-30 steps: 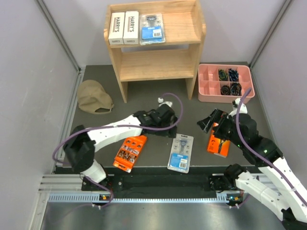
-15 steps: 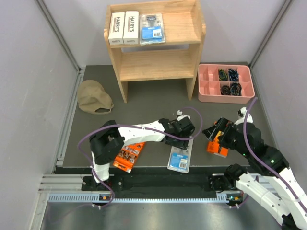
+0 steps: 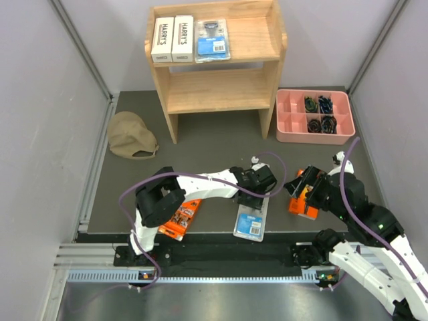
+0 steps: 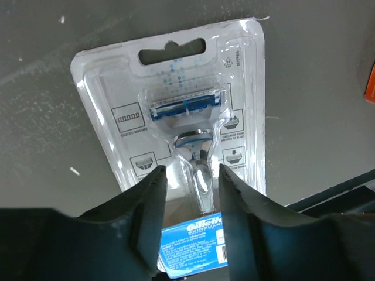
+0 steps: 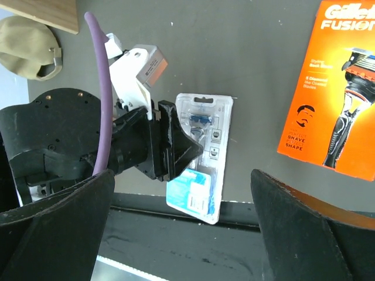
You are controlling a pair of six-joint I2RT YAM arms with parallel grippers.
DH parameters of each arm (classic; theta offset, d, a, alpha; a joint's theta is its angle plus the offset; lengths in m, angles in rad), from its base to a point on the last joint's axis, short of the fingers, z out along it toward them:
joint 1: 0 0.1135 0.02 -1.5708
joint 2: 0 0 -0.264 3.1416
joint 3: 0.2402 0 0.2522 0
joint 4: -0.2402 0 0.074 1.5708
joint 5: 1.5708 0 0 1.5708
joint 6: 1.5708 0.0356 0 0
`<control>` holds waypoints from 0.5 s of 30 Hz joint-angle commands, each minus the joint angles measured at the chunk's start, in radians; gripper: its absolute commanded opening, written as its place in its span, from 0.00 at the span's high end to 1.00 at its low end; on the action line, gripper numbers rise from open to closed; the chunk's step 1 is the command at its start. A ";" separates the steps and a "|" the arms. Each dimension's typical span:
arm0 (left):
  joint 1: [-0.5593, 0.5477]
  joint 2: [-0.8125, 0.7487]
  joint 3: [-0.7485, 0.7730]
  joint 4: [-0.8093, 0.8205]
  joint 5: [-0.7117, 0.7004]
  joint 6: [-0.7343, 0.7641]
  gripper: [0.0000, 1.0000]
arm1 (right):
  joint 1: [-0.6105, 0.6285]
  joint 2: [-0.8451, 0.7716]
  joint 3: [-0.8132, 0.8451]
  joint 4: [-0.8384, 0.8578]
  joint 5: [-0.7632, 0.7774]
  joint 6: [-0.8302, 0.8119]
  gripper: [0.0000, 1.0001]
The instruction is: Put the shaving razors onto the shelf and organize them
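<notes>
Three razor packs lay near the front edge of the dark counter point(image 3: 214, 144). Left tool point(image 4: 188, 175), half-closed, straddled the clear plastic blue-labelled blister pack point(image 3: 251, 224); actual grip could not be told. Right tool point(image 3: 302, 182) hovered wide apart near a flat orange pack point(image 3: 302, 206). Light-wood two-tier shelf point(image 3: 257, 40) held three packs on top.
</notes>
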 commanded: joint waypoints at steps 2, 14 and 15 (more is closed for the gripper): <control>-0.009 0.043 0.059 -0.016 -0.023 0.003 0.58 | -0.009 -0.013 0.013 0.007 0.002 0.005 0.01; -0.013 0.114 0.097 -0.079 -0.043 0.012 1.00 | -0.009 -0.007 -0.005 0.030 -0.009 0.006 0.01; -0.012 0.109 0.097 -0.081 -0.047 0.012 1.00 | -0.010 -0.007 -0.010 0.033 -0.012 0.006 0.01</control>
